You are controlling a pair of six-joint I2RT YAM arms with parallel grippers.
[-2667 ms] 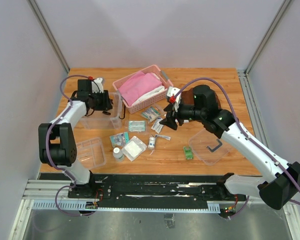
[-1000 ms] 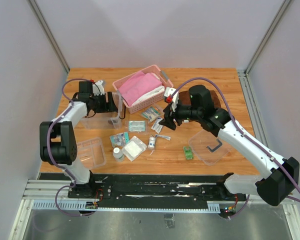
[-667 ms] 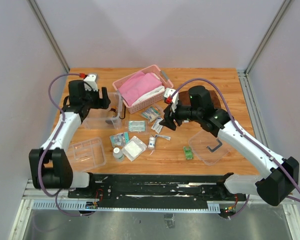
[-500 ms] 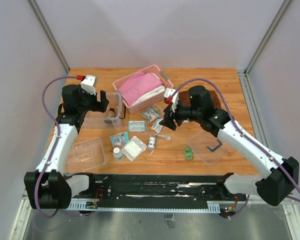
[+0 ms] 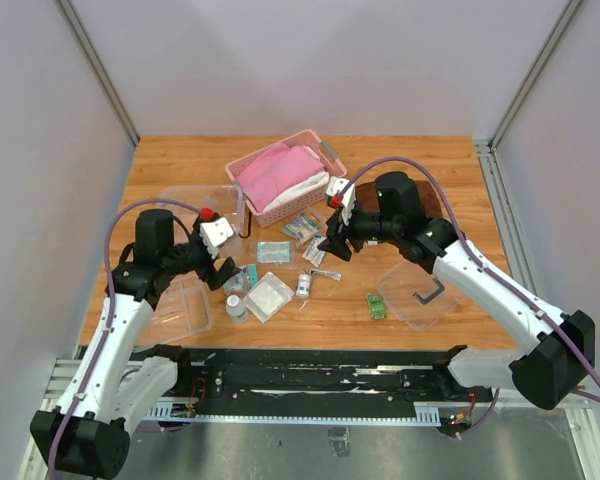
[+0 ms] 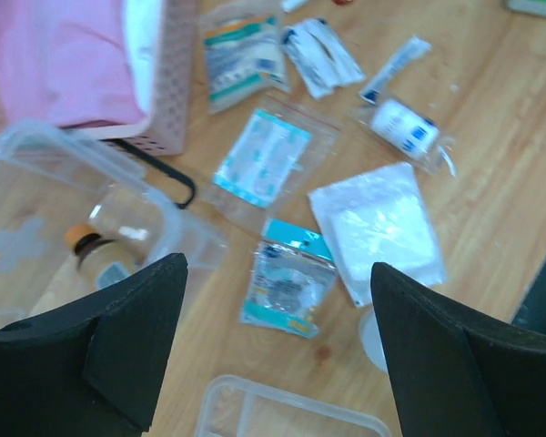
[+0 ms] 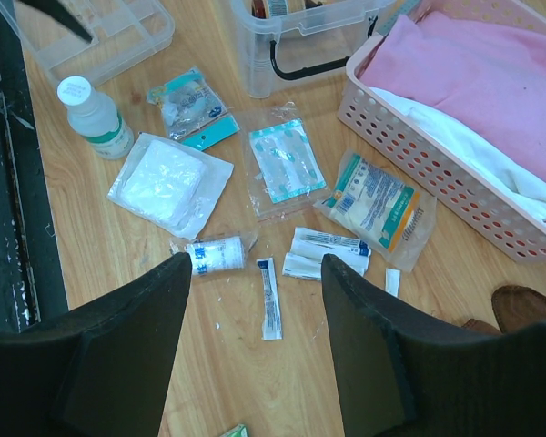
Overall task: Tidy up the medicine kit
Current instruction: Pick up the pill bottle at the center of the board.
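**Top view**
- Tabletop (image 5: 410, 170): wooden, carries everything listed.
- Medicine kit box (image 5: 190, 200): clear and lidless, toward the left edge, just beside the pink basket (image 5: 285, 175) at the middle of the far edge.
- Lid (image 5: 405, 305): dark handle up, lying flat toward the near-right corner, well apart from the box.
- Divided tray (image 5: 180, 310): near-left corner, partly under the left arm.
- Loose items, middle of the tabletop: white bottle (image 5: 236, 305), gauze packet (image 5: 269, 296), zip bag (image 5: 273, 252), wrapped roll (image 5: 303, 286), green packet (image 5: 376, 305).
- Left jaws: over the tabletop between box and tray.
- Right jaws: above the packets just off the basket's near side.

**Left wrist view**
- Left jaws: the dark fingers (image 6: 127, 346) stand wide apart with nothing between them.
- Below them: teal packet (image 6: 287, 278), with the gauze packet (image 6: 378, 223) to its right and the zip bag (image 6: 259, 164) beyond it.
- Medicine kit box (image 6: 36, 182): at left, with an orange-capped bottle (image 6: 86, 244) inside.
- Divided tray (image 6: 282, 414): only the rim shows, at the bottom edge.

**Right wrist view**
- Right jaws: the fingers (image 7: 118, 355) are spread wide and hold nothing.
- Below them: slim sachet (image 7: 268, 309) and wrapped roll (image 7: 214, 253).
- Farther off: zip bag (image 7: 287, 164), gauze packet (image 7: 168, 182), teal packet (image 7: 187, 105), white bottle (image 7: 96, 114) standing upright.
- Along the top edge: medicine kit box (image 7: 300, 32) and divided tray (image 7: 91, 36).
- Pink basket (image 7: 437, 173): at right, holding pink cloth (image 7: 491, 82).
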